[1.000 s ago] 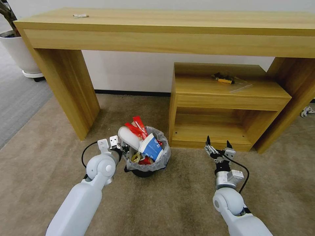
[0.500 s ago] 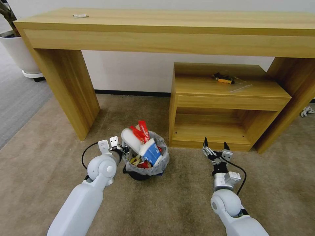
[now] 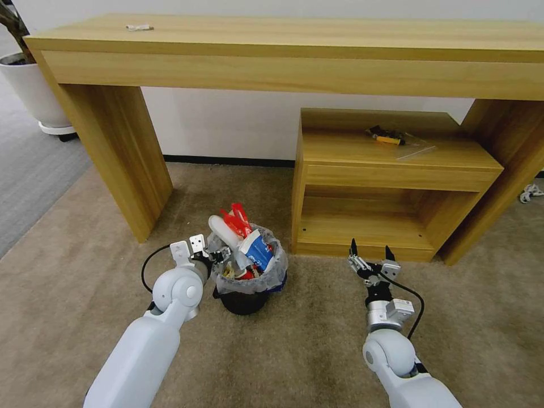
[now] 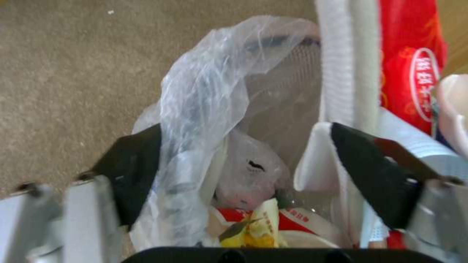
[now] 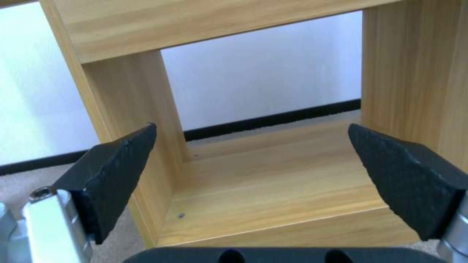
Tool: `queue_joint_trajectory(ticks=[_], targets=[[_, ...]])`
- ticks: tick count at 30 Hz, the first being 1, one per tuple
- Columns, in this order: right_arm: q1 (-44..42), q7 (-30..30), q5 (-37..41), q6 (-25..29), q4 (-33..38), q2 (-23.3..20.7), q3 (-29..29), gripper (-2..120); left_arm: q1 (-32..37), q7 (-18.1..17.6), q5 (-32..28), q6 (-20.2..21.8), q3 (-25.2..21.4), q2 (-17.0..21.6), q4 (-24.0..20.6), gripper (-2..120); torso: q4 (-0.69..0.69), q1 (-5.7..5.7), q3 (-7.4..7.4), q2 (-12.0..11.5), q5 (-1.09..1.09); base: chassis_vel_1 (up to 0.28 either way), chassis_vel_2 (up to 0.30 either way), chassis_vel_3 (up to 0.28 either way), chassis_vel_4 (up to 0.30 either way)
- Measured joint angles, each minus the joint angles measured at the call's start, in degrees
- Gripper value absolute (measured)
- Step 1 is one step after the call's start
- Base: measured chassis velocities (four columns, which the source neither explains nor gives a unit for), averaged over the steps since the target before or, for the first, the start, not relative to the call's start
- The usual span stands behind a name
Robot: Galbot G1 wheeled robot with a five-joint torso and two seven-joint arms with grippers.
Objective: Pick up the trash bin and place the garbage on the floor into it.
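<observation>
Head view, trash bin (image 3: 247, 286) at left pincer (image 3: 218, 256)

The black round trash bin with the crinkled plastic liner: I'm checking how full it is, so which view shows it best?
The head view: the whole black round trash bin shows, litter heaped above its rim. The left wrist view gives only part of the liner, rim and litter close up; the right wrist view faces the wooden shelf unit.

Trash bin (image 3: 245, 300) on beige floor (image 3: 306, 351)
</observation>
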Motion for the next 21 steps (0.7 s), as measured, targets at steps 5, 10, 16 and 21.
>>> queue_joint_trajectory(ticks=[5,10,16,21], targets=[[0.04,-0.04,-0.31,0.07,-0.05,0.31,-0.25,100,0.32,0.32,1.26,-0.08,-0.48,-0.36,-0.39,100,0.00,0.00,0.00,0.00,0.00,0.000,0.000,0.000,0.000],[0.36,-0.04,-0.45,0.12,-0.24,0.36,-0.69,100,1.02,0.81,2.17,-0.19,-1.17,-0.25,-1.07,100,0.00,0.00,0.00,0.00,0.00,0.000,0.000,0.000,0.000],[1.30,0.10,-0.26,0.12,-0.29,0.53,-1.43,100,1.95,1.89,3.79,-0.93,-2.40,-0.22,-2.06,100,0.01,0.00,0.00,0.00,0.00,0.000,0.000,0.000,0.000],[1.55,0.14,0.50,0.12,-0.09,0.45,-1.54,100,2.34,3.39,5.85,-2.58,-3.10,-0.52,-2.06,100,0.00,0.00,0.00,0.00,0.00,0.000,0.000,0.000,0.000]])
